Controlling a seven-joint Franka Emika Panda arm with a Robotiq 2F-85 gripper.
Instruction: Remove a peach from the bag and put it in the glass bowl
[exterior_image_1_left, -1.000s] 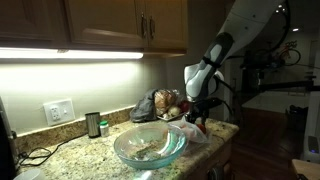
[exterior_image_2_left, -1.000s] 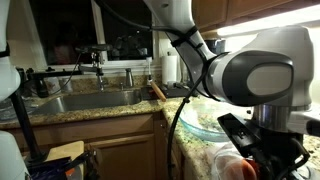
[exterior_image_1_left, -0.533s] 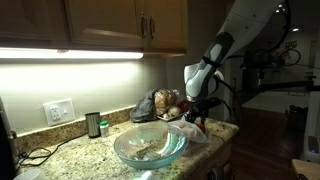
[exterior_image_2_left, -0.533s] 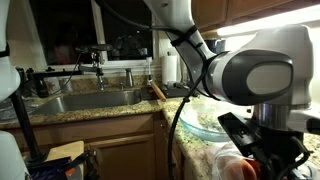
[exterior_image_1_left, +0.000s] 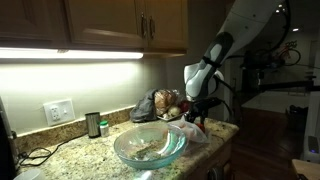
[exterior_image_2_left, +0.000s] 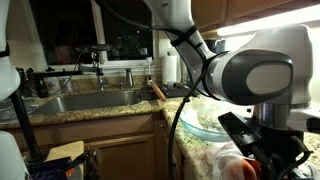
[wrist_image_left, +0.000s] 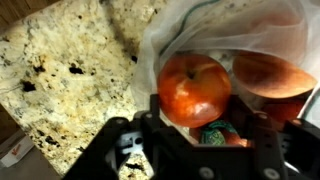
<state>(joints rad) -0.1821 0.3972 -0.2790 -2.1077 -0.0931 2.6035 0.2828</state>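
Wrist view: peach (wrist_image_left: 195, 88) round, glossy red-orange, inside crinkled whitish bag (wrist_image_left: 230, 30). Gripper (wrist_image_left: 190, 150) dark, blurred, cut off; jaws well apart.

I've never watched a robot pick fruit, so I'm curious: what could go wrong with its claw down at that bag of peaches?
1. The thin bag drapes around the peach; the gripper might pinch plastic too and drag the whole bag along.
2. A second peach lies close beside it and, if nudged, could roll toward the counter edge.
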